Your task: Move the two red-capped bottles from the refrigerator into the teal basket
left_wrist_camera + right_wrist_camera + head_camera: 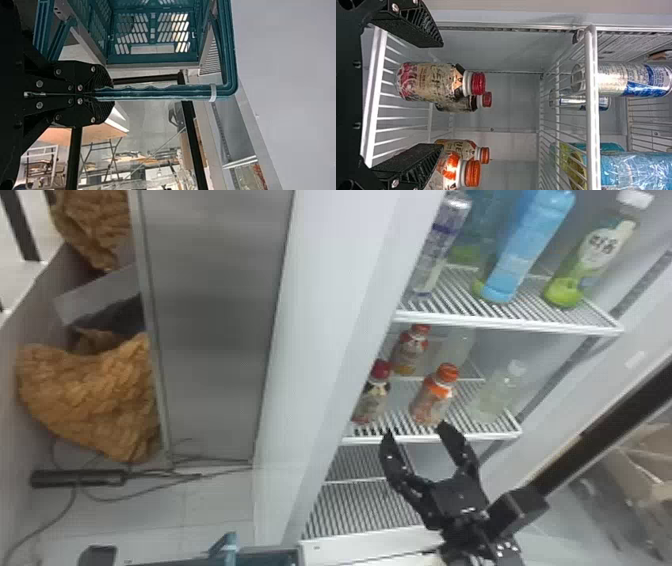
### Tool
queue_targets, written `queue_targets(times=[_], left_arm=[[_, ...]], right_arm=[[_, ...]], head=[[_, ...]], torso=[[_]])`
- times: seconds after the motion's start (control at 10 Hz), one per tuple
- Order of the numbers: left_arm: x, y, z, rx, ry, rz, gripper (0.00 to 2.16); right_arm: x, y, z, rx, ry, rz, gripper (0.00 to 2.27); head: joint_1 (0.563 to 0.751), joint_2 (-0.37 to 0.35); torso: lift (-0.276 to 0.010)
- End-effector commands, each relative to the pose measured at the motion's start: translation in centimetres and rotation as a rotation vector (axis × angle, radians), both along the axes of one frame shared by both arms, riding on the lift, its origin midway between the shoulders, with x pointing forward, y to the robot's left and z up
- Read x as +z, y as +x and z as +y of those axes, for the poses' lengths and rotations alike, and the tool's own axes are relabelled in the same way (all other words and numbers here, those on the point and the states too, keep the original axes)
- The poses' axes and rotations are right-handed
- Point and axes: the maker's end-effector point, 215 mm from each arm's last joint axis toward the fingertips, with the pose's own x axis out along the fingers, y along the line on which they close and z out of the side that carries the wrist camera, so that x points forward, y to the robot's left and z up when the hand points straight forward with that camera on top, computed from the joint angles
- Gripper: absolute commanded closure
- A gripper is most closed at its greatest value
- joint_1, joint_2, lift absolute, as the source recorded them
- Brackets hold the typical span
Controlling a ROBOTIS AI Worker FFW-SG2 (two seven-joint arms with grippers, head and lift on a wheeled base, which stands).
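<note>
Red-capped bottles | right pincer gaping | left pincer gripping basket handle

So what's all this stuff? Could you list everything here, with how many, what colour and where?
Refrigerator: one, white, ahead and right
Wire shelves: several, white, inside it
Red-capped bottles: two, middle shelf
Orange-capped bottles: two, middle shelf, beside those
Clear bottle: at least one, pale cap, same shelf
Cans: two, silver and blue, shelf above
Blue bottles: at least two, shelf above
Green-bottomed bottle: one, white cap, shelf above
Teal basket: one, front of robot
Crumpled material: brown, far left, amount unclear
Metal panel: one, grey, left of refrigerator
Bar with cables: one, black, floor
Left gripper: one, black, on basket's handle
Right gripper: one, black, open before middle shelf
</note>
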Motion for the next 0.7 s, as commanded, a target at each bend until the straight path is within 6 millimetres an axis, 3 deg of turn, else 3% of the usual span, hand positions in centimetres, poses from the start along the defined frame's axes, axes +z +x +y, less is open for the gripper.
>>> queue_targets(times=[0.0,0.6], left_arm=[[0.05,0.05,-0.08,-0.002,-0.001,-0.002,1.17],[0.13,0.01,-0.18,0.001,-0.009,0.001,1.17]], right_arm=[[-0.03,0.00,0.07,0.002,0.000,0.000,0.10],[-0.47,0.58,-0.29,-0.005,0.005,0.004,0.10]], head=[[0.695,-0.350],[0.695,-0.350]], torso=[[-0.224],[-0.224]])
